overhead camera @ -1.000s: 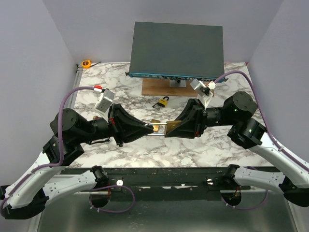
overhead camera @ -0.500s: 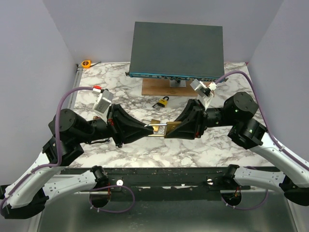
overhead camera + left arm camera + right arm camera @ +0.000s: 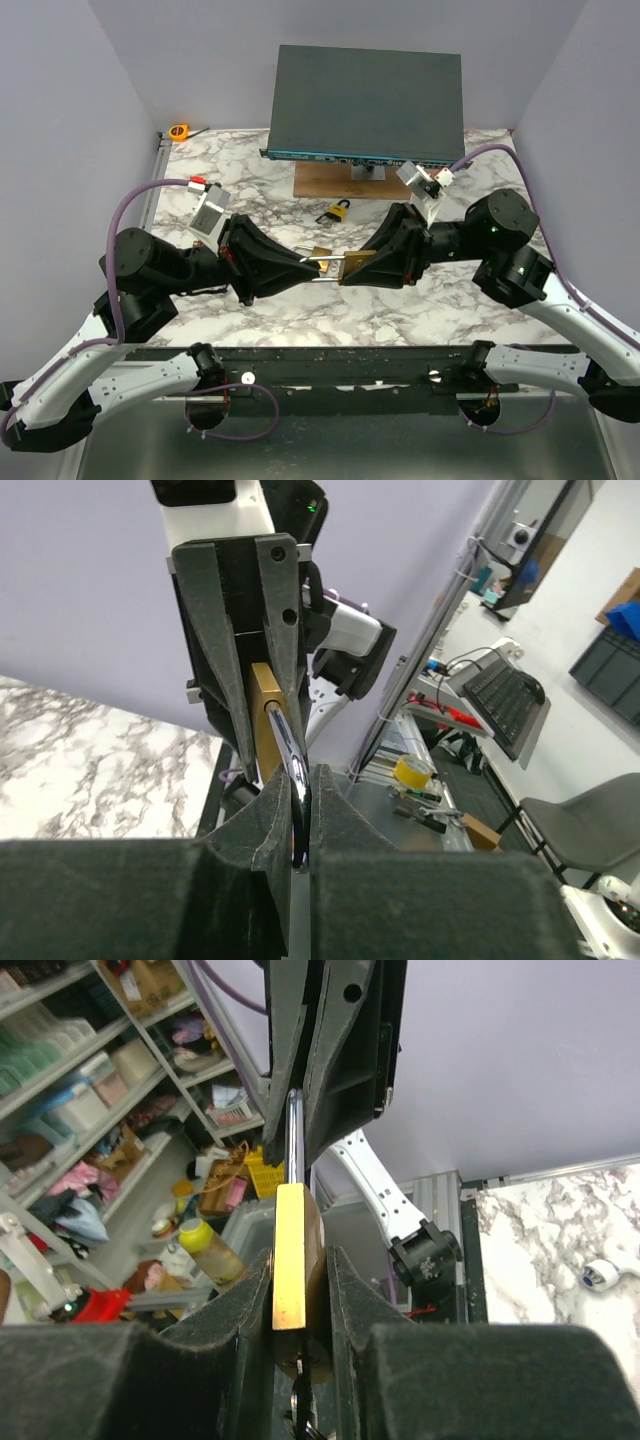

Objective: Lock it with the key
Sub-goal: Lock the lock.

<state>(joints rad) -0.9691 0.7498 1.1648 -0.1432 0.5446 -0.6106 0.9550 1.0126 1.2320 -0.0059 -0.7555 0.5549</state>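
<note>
Above the marble tabletop [image 3: 250, 310] the two arms meet nose to nose, with the padlock [image 3: 292, 1240] held off the surface between them. The right claw [image 3: 298, 1260] is closed tight on its brass body. The left claw [image 3: 300, 780] pinches the steel shackle [image 3: 290, 750]. The step looks like seating the shackle: push straight along its line, without twisting, while the body is held firm. No key shows clearly.

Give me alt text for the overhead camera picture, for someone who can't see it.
Two robot grippers hold a brass padlock above a white marble table: the left gripper pinches its silver shackle, the right gripper clamps its body. A small black-and-yellow padlock lies on the table beyond.
</note>
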